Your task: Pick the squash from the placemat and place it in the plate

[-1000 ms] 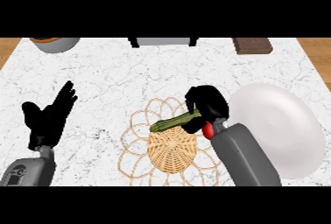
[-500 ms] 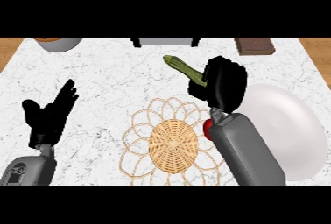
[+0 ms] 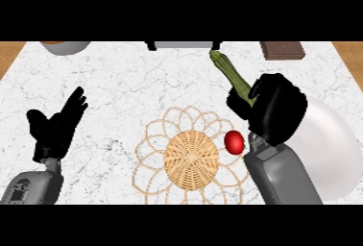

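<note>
My right hand (image 3: 273, 108) is curled around the lower end of a long green squash (image 3: 230, 72), which sticks up and away toward the counter's far edge. The hand hangs over the left rim of the white plate (image 3: 330, 144) at the right. The woven wicker placemat (image 3: 190, 157) lies in the middle of the counter, with a small red object (image 3: 235, 141) on its right side. My left hand (image 3: 55, 127) rests open at the left, fingers up.
A grey bowl (image 3: 65, 46) sits at the far left corner. A dark-framed item (image 3: 183, 45) stands at the far middle edge, and a brown block (image 3: 282, 50) at the far right. The counter top is white marble.
My right hand has lifted the squash off the placemat and carried it up and to the right, toward the plate. The left hand has stayed where it was.
</note>
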